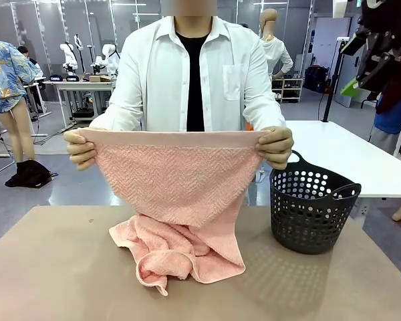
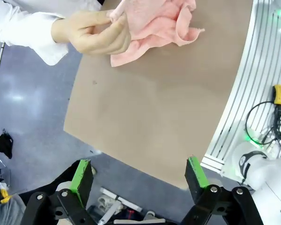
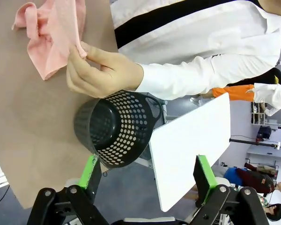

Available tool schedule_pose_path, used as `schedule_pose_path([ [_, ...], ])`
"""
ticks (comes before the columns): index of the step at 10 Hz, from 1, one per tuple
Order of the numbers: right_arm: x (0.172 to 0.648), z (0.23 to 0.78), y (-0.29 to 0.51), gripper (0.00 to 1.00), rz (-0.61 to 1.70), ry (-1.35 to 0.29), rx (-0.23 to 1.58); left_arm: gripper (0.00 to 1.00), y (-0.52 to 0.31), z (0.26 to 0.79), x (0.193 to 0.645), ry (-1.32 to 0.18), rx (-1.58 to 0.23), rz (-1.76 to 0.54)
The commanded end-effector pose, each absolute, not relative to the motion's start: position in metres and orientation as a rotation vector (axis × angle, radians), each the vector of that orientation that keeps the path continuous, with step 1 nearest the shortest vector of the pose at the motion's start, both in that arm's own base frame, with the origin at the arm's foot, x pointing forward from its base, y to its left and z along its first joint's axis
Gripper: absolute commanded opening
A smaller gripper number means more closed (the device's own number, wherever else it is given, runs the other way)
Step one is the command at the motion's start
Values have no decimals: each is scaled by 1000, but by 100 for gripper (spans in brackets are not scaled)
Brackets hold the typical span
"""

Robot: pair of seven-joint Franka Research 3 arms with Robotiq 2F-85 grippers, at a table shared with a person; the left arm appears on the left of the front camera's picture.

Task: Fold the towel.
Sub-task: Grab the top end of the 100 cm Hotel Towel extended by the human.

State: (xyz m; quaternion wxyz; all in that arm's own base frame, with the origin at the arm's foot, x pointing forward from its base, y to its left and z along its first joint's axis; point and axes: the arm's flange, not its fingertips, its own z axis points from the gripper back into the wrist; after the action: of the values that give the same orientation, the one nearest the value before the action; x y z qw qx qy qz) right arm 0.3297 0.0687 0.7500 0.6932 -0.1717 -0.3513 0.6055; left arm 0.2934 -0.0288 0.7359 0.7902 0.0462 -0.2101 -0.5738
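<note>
The towel runs off the top edge in both wrist views, and its heaped lower end seems to hide its corners.

The left gripper is held up off the edge of the table, jaws spread wide with nothing between them. The right gripper is likewise held off the table's edge, jaws wide and empty. Beyond the far edge of the table, the person's arms are bent and the hands raised level and well apart: one hand and the other hand are each closed on a top corner of the towel.
</note>
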Motion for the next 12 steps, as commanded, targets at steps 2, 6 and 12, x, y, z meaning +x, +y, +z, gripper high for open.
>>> schedule_pose_path([
  [2,331,750,65,100,1346,-777,-397,100,-30,737,289,-454,117,-1238],
  [6,338,780,109,100,1437,-652,-318,100,-77,766,311,-416,216,-1427],
  [12,342,764,193,100,1602,-502,-246,100,-169,762,361,-426,118,-1641],
])
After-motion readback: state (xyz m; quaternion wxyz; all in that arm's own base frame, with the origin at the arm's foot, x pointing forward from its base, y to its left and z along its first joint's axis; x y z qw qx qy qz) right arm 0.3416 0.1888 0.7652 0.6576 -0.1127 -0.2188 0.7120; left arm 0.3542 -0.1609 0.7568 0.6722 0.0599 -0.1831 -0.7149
